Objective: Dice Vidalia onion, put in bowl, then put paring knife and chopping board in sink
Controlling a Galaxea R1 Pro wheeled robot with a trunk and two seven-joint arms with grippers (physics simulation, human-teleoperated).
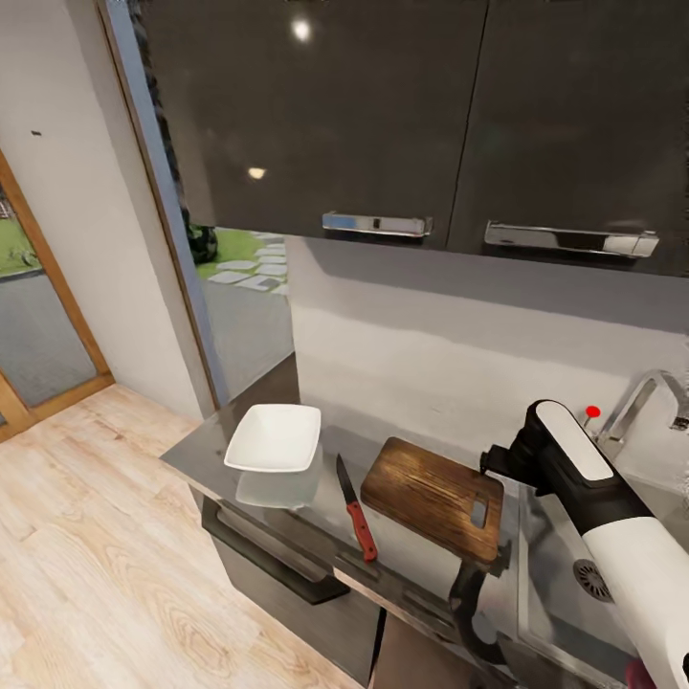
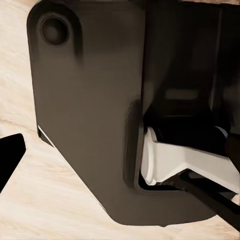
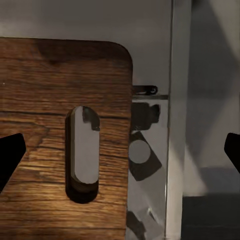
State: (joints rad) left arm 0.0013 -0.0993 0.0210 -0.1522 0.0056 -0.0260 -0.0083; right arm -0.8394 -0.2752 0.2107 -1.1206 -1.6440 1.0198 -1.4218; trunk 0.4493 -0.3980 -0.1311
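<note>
Dark brown wood grain marks the chopping board (image 1: 435, 495), a rectangle with rounded corners and an oval handle slot near one short end. It lies flat on the countertop (image 1: 206, 450), a smooth grey reflective slab with a thin edge. In the right wrist view the board (image 3: 45, 150) sits directly ahead of the right gripper (image 3: 120, 155), its slot between the two dark fingertips (image 3: 10, 155), which stand wide apart at the frame edges with nothing pinched between them. From the head view the right arm, white shell over black joints, reaches over the board's slotted end.

Paring knife (image 1: 355, 519): dark pointed blade, red-orange handle, lying flat on the countertop just beside the board, on the side away from the right gripper, not touching it. Bowl (image 1: 275, 438): glossy white, square with rounded corners and flaring sides, standing upright beyond the knife, farther still from the gripper.

Sink (image 1: 560, 598): grey steel basin with round drain, just beside the board on the gripper's own side; angular chrome tap (image 1: 651, 400) and small red knob (image 1: 592, 412) behind it. A dark red, rounded bit of what is likely the onion shows at the bottom edge of the head view, beside the arm.

Glossy black upper cabinets (image 1: 325, 105) with chrome bar handles hang above a pale backsplash.

Left wrist view: one dark fingertip (image 2: 10, 157) over pale wood-look floor (image 2: 40, 200) and the robot's dark base; left gripper opening cannot be judged.
</note>
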